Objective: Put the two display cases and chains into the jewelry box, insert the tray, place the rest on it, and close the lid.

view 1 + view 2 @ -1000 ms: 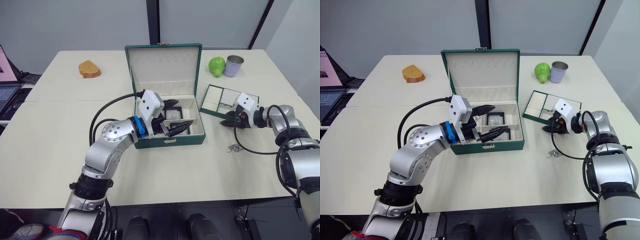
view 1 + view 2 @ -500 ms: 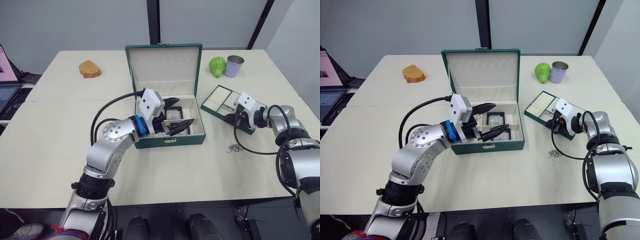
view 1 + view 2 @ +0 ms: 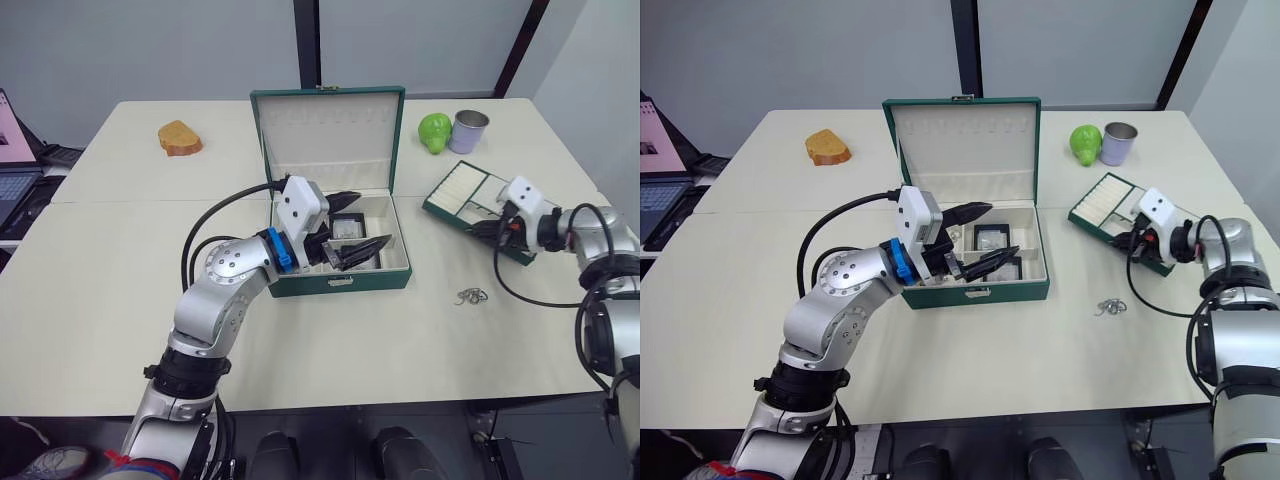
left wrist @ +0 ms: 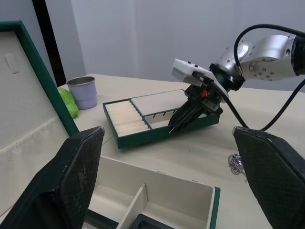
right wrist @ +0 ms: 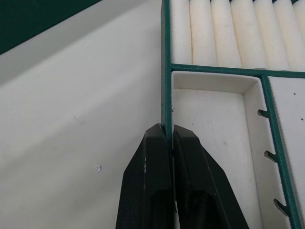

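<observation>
Tray (image 3: 478, 199) right of jewelry box (image 3: 340, 262); chain (image 3: 469, 296) before it.

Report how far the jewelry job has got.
Done: at least one display case lies in the open jewelry box. In hand: the right pincer is shut on the tray wall; the open left pincer hovers over the box. Left: a chain lies on the table, the tray is not inserted, and the lid stands open.

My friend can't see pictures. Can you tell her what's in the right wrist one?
A black pincer pinches the thin green wall of a tray, one finger on each side. The tray has cream ribbed rolls and a flat section beside them, and it sits over a pale table.
</observation>
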